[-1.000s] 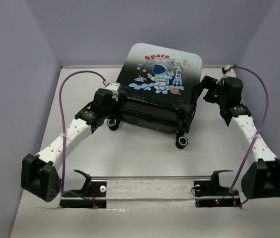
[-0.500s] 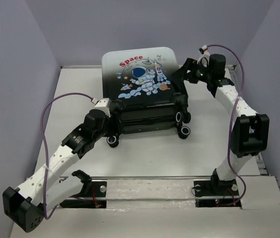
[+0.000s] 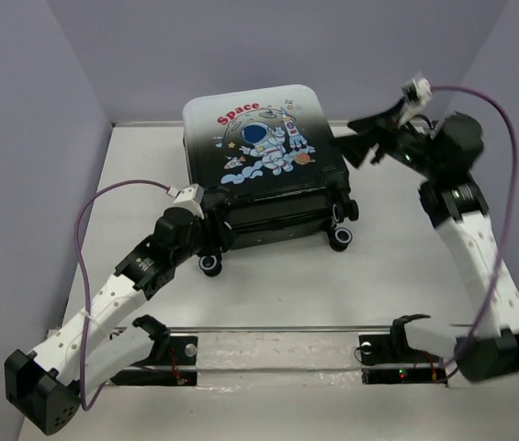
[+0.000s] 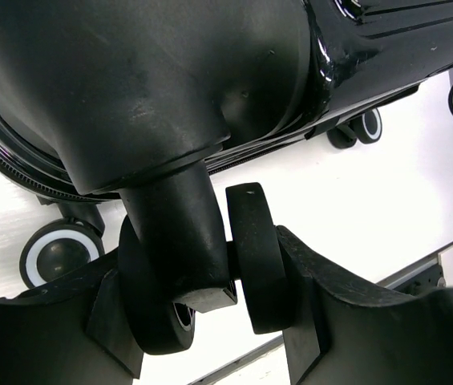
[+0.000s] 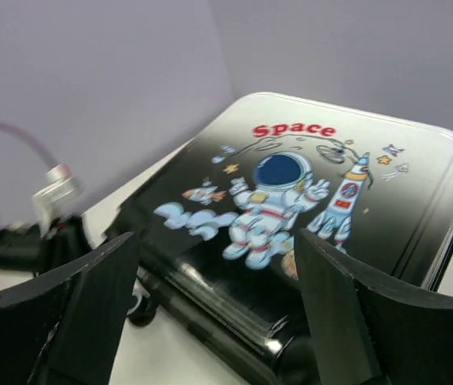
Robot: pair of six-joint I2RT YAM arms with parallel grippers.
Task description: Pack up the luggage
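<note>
**Steadying the closed case by one wheel**

Looking across the white table [image 3: 378,285], I see the luggage [image 3: 264,152] lying flat at the far middle. Its astronaut print faces up, its lid is shut, and its wheels point toward the arm bases. Nothing is packed yet, so I judge this step to be positioning the case before opening it.

My right gripper [image 3: 355,142] hangs in the air just off the case's right side. Its jaws are spread wide with nothing between them, and the printed lid shows through the gap.

My left gripper [image 3: 211,231] is low at the near-left corner. Its fingers are clamped on either side of a black twin wheel [image 4: 250,257].

To do this well, I would move the left arm slowly. A wheel on a swivel stem can twist in the grip, so a sharp tug may spin the case rather than slide it. I would bring the right gripper down to the lid's edge near the seam before asking the left to let go.
</note>
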